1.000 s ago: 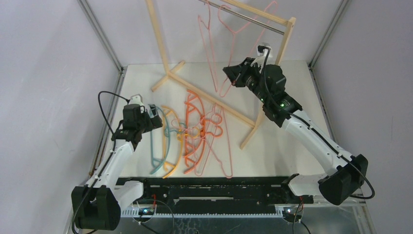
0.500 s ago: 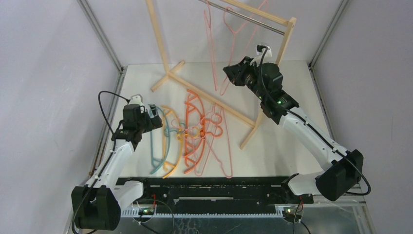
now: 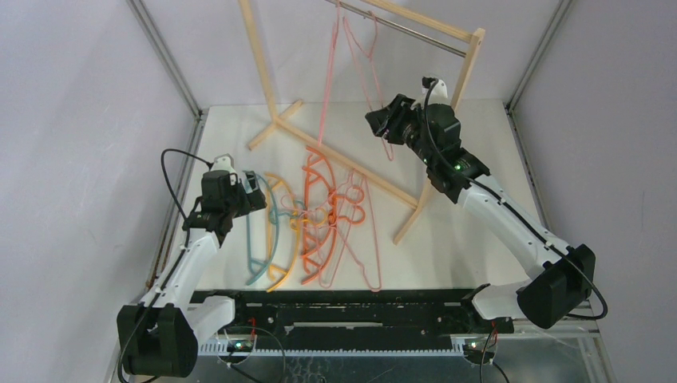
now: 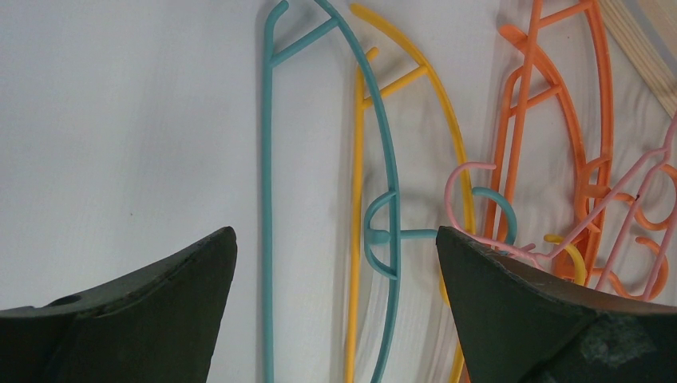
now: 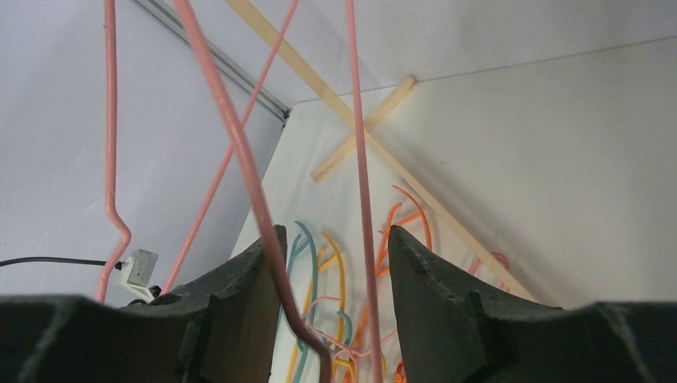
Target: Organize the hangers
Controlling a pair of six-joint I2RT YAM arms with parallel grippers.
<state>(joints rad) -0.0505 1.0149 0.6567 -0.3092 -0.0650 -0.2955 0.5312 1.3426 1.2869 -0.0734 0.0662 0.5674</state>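
Observation:
Two pink wire hangers (image 3: 329,80) hang from the rack's metal rod (image 3: 415,33). My right gripper (image 3: 382,121) is open at their lower part. In the right wrist view two pink wires (image 5: 361,159) pass between the open jaws (image 5: 331,239), and the thicker-looking one lies against the left finger (image 5: 239,303). Teal (image 3: 254,239), yellow (image 3: 289,255), orange (image 3: 306,179) and pink wire (image 3: 369,255) hangers lie tangled on the table. My left gripper (image 3: 257,191) is open and low over the teal hanger (image 4: 267,199) and the yellow hanger (image 4: 357,199), which lie between its jaws (image 4: 335,239).
The pale wooden rack (image 3: 261,64) stands at the back. Its base bar runs diagonally across the table beside the orange hangers (image 4: 511,136). A pink hook (image 4: 459,175) overlaps the teal hook. Grey walls close in left and right.
The hanging pink hangers have swung and spread apart at their lower ends: one has moved left, the other right by my right gripper. The right arm has shifted slightly. The left arm has not moved.

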